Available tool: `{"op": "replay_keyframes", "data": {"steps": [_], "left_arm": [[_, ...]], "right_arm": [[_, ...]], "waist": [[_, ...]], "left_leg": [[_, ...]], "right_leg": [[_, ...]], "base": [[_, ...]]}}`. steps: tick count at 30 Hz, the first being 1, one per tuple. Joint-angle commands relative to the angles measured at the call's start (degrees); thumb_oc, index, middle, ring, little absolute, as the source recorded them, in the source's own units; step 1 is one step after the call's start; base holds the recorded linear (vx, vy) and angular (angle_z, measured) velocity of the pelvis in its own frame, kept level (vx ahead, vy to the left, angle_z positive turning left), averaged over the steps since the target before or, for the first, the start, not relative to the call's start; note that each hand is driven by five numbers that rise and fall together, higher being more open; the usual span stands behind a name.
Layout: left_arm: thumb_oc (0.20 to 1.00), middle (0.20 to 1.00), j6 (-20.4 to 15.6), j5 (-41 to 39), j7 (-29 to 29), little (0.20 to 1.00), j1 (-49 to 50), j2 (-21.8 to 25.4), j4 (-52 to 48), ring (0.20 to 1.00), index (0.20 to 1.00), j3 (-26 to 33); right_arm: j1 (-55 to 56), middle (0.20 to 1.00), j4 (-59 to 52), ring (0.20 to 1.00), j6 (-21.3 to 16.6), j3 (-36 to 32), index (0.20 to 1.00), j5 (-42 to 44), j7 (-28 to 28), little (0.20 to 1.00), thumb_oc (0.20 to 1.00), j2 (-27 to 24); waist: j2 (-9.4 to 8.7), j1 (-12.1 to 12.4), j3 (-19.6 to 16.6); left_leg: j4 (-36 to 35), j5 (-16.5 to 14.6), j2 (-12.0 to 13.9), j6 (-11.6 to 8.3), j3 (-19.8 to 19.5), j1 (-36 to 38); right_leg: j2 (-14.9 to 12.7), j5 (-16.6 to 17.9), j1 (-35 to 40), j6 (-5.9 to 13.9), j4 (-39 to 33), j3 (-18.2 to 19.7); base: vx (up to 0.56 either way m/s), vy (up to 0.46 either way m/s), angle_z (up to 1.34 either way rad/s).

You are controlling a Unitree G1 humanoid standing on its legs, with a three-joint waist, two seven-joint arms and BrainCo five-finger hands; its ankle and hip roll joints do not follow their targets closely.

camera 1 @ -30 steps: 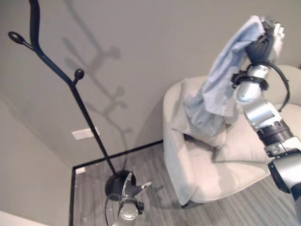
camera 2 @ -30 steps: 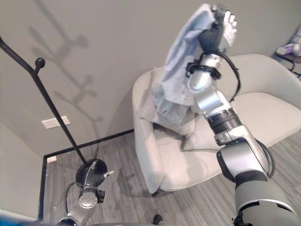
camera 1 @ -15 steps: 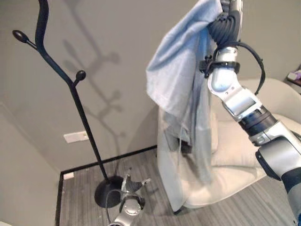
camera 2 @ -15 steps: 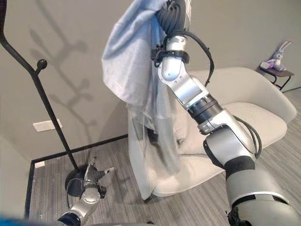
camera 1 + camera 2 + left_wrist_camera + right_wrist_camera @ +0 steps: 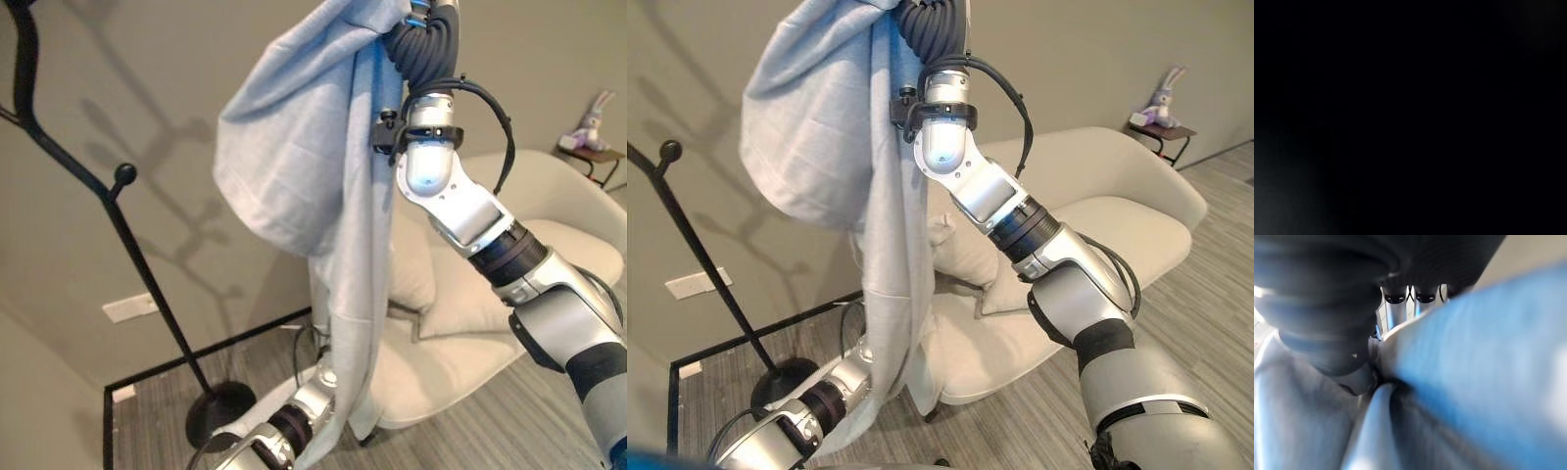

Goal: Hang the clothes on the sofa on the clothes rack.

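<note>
Left eye view: my right hand (image 5: 1400, 308) is gripping the light blue shirt (image 5: 304, 166), which is hanging below it. My left hand is reaching behind the hanging cloth, so I cannot tell its state.

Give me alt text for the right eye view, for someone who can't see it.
The robot's raised right hand holds a light blue garment high, its cloth hanging down in front of a cream sofa. The left arm reaches into the cloth's lower edge, its hand hidden, and a black clothes rack stands by the wall on the robot's left.

Plush rabbit (image 5: 1161, 90) on small side table (image 5: 1158, 131); white wall outlet (image 5: 129, 307).
</note>
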Motion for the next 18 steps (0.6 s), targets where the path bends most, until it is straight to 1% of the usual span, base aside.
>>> {"op": "replay_keyframes", "data": {"steps": [1, 4, 8, 10, 11, 12, 13, 14, 15, 16, 17, 18], "left_arm": [[1.0, 1.0, -2.9, -1.9, -2.0, 1.0, -7.8, -1.6, 3.8, 1.0, 1.0, -0.4], [1.0, 1.0, -2.4, -2.1, -2.7, 1.0, -8.9, -2.7, 4.9, 1.0, 1.0, -1.1], [1.0, 1.0, -1.6, -4.9, -4.1, 1.0, -11.3, -5.0, 9.3, 1.0, 1.0, -1.1], [1.0, 1.0, -1.8, -6.2, -4.3, 1.0, -12.4, -6.1, 10.2, 1.0, 1.0, -0.8], [0.925, 0.925, -2.0, -7.5, -4.7, 0.925, -13.0, -6.8, 10.6, 0.925, 0.925, -0.8], [0.63, 0.63, -2.1, -8.4, -4.9, 0.63, -13.5, -7.5, 11.0, 0.63, 0.63, -0.6], [0.429, 0.429, -2.3, -10.0, -5.4, 0.429, -14.0, -8.0, 11.3, 0.429, 0.429, -0.3], [0.2, 0.2, -2.3, -10.1, -5.4, 0.2, -14.1, -8.0, 11.3, 0.2, 0.2, -0.3], [0.2, 0.2, -2.7, -14.0, -6.9, 0.2, -14.2, -9.2, 11.3, 0.2, 0.2, -0.1], [0.2, 0.2, -2.9, -16.1, -7.7, 0.2, -13.9, -9.6, 11.1, 0.2, 0.2, 0.0], [0.2, 0.2, -2.9, -16.2, -7.8, 0.2, -13.9, -9.6, 11.2, 0.2, 0.2, 0.0], [0.2, 0.2, -2.9, -19.2, -8.9, 0.2, -13.6, -10.1, 10.5, 0.2, 0.2, 0.1]], "right_arm": [[-6.2, 0.2, 0.9, 0.2, -2.3, -0.8, 0.2, 1.3, 1.4, 0.2, 0.2, 0.9], [-6.4, 0.2, 1.7, 0.2, -2.3, -0.6, 0.2, 1.6, 2.0, 0.2, 0.2, 2.4], [-6.6, 0.2, 2.3, 0.2, -1.8, -0.3, 0.2, 1.7, 2.7, 0.2, 0.2, 3.9], [-6.9, 0.2, 2.7, 0.2, -1.8, -0.3, 0.2, 1.9, 2.7, 0.2, 0.2, 4.4], [-7.3, 0.2, 3.0, 0.2, -1.7, -0.3, 0.2, 1.8, 2.7, 0.2, 0.2, 4.8], [-7.7, 0.2, 3.4, 0.2, -1.6, -0.4, 0.2, 1.8, 2.7, 0.2, 0.2, 5.2], [-8.1, 0.2, 3.8, 0.2, -1.5, -0.3, 0.2, 1.9, 2.8, 0.2, 0.2, 5.6], [-8.1, 0.2, 3.9, 0.2, -1.5, -0.3, 0.2, 1.9, 2.8, 0.2, 0.2, 5.6], [-8.8, 0.2, 4.9, 0.2, -1.3, -0.3, 0.2, 2.0, 2.9, 0.2, 0.2, 6.3], [-9.2, 0.2, 5.3, 0.2, -0.9, -0.2, 0.2, 2.1, 3.0, 0.2, 0.2, 6.4], [-9.2, 0.2, 5.3, 0.2, -0.9, -0.2, 0.2, 2.1, 3.1, 0.2, 0.2, 6.4], [-9.4, 0.2, 5.5, 0.2, -0.4, 0.1, 0.2, 1.8, 3.2, 0.2, 0.2, 6.4]], "waist": [[-2.25, 1.0, 1.7], [-1.72, 0.3, 1.7], [-1.15, -0.8, 1.5], [-0.92, -1.4, 1.5], [-0.72, -1.7, 1.5], [-0.67, -1.9, 1.5], [-0.6, -2.2, 1.4], [-0.59, -2.2, 1.4], [-0.49, -2.6, 1.3], [-0.42, -2.7, 1.3], [-0.41, -2.7, 1.3], [-0.39, -2.9, 1.3]], "left_leg": [[0.3, -8.4, -1.8, 1.96, -2.9, 5.8], [0.3, -8.5, -1.8, 2.01, -2.3, 6.0], [0.3, -8.6, -1.9, 2.09, -1.8, 6.3], [0.3, -8.6, -2.0, 2.09, -1.6, 6.3], [0.3, -8.6, -2.1, 2.1, -1.6, 6.2], [0.3, -8.6, -2.1, 2.11, -1.5, 6.2], [0.3, -8.6, -2.1, 2.11, -1.3, 6.2], [0.3, -8.6, -2.1, 2.11, -1.3, 6.2], [0.3, -8.7, -2.2, 2.14, -0.9, 6.3], [0.3, -8.7, -2.2, 2.17, -0.8, 6.4], [0.3, -8.7, -2.2, 2.17, -0.8, 6.4], [0.3, -8.7, -2.2, 2.21, -0.6, 6.5]], "right_leg": [[-5.3, 4.5, 0.1, 5.9, -1.6, 5.1], [-5.2, 4.7, 0.0, 6.02, -1.6, 5.7], [-5.1, 4.7, -0.1, 6.08, -1.5, 6.3], [-5.1, 4.8, -0.1, 6.07, -1.5, 6.6], [-5.0, 4.9, -0.2, 6.05, -1.5, 6.8], [-5.0, 4.9, -0.3, 6.08, -1.5, 7.0], [-5.0, 5.0, -0.3, 6.12, -1.5, 7.2], [-5.0, 5.0, -0.3, 6.12, -1.5, 7.2], [-4.9, 5.0, -0.4, 6.19, -1.4, 7.7], [-4.8, 5.0, -0.4, 6.21, -1.4, 7.8], [-4.8, 5.0, -0.4, 6.21, -1.4, 7.8], [-4.7, 5.1, -0.4, 6.24, -1.4, 8.0]], "base": [[0.0, 0.009, -0.23], [0.0, 0.01, -0.14], [0.0, 0.006, -0.11], [0.0, 0.0, 0.0], [0.0, 0.0, 0.0], [0.0, 0.0, 0.0], [0.0, 0.0, 0.0], [0.0, 0.005, -0.04], [0.0, 0.001, -0.05], [0.0, 0.001, -0.05], [0.0, -0.002, -0.03], [0.0, 0.0, 0.0]]}}
